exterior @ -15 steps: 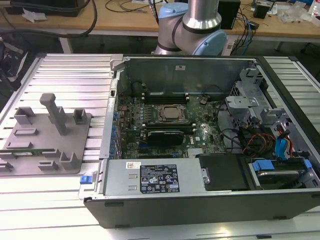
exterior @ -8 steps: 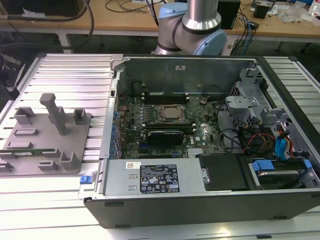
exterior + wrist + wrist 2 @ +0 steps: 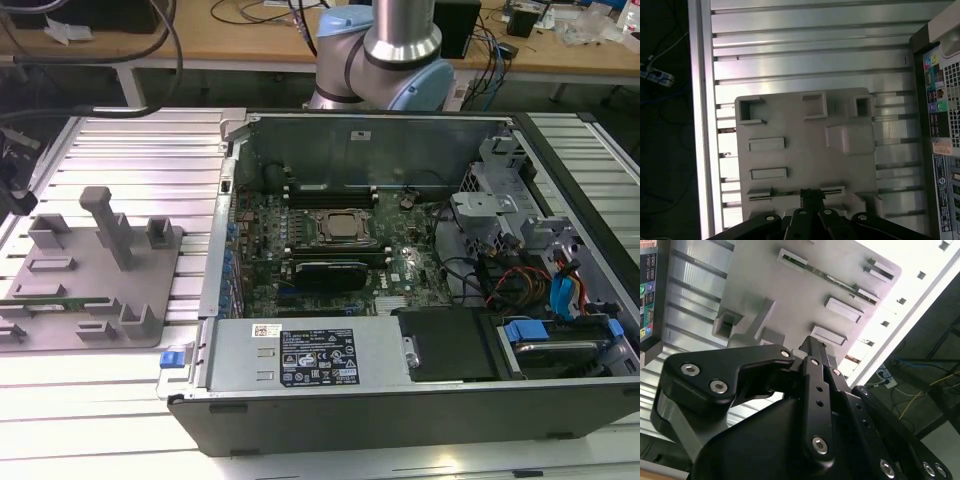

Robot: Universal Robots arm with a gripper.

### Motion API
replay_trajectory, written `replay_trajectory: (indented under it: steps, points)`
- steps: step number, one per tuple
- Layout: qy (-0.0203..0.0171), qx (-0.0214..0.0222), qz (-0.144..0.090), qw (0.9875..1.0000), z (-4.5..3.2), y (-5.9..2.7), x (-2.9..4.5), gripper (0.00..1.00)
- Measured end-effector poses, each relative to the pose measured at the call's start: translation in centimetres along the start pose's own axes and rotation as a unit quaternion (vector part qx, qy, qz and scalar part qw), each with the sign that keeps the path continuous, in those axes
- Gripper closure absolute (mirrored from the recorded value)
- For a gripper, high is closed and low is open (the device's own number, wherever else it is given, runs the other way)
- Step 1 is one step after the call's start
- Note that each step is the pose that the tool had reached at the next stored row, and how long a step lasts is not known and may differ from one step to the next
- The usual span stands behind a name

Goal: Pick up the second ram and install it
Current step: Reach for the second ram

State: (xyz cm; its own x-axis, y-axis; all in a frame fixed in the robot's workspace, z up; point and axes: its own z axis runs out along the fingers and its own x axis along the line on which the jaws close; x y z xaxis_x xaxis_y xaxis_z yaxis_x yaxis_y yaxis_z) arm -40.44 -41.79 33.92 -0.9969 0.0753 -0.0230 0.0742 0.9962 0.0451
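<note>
Above fixture tray (image 3: 805,150), your gripper (image 3: 812,196) hovers pinched together, empty; second ram (image 3: 785,192) stands edge-up there, likely for easy pinching.

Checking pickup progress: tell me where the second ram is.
The second ram lies in the grey fixture tray at the exterior view's left, beside the computer case.

Blown-out white glare on the slatted table (image 3: 100,420), murky shadow inside the computer case (image 3: 370,150).
</note>
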Motion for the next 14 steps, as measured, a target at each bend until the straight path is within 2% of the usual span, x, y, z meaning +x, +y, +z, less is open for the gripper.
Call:
replay_trajectory:
  steps: [6,9,14]
  points:
    - [0.0001,0.0,0.0,1.0,0.89,-0.48,0.15,0.92]
    - [0.0,0.0,0.0,1.0,1.64,-0.64,0.22,0.92]
    - [0.0001,0.0001,0.0,1.0,2.2,-0.77,0.34,0.92]
